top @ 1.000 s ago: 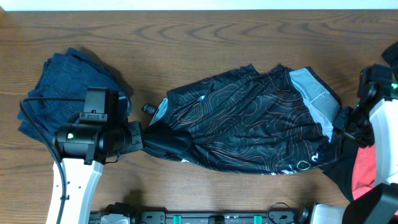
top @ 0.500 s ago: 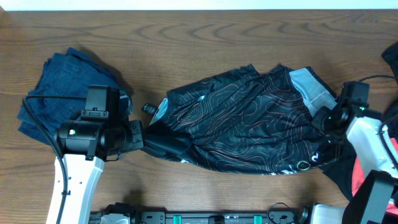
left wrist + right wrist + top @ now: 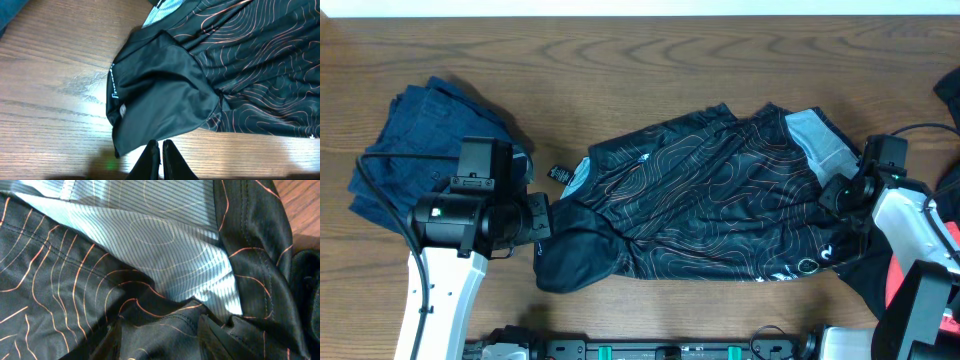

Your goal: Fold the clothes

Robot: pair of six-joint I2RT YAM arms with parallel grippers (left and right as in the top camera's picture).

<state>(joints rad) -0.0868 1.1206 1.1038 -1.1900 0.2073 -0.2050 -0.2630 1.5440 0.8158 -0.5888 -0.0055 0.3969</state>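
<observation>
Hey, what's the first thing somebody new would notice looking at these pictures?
A black jersey with thin orange contour lines sprawls across the middle of the wooden table. The left gripper hovers closed high above its plain black sleeve, and the right gripper hovers open over its grey inner lining. A navy garment lies bunched at the far left.

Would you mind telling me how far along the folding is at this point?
Looks done: the navy garment lies bundled at the left. In hand: the jersey, spread unfolded mid-table; the shut left fingers hover well above its sleeve, the right fingers stand apart over its grey-lined end. Left: folding the jersey, then the red garment by the right arm.
</observation>
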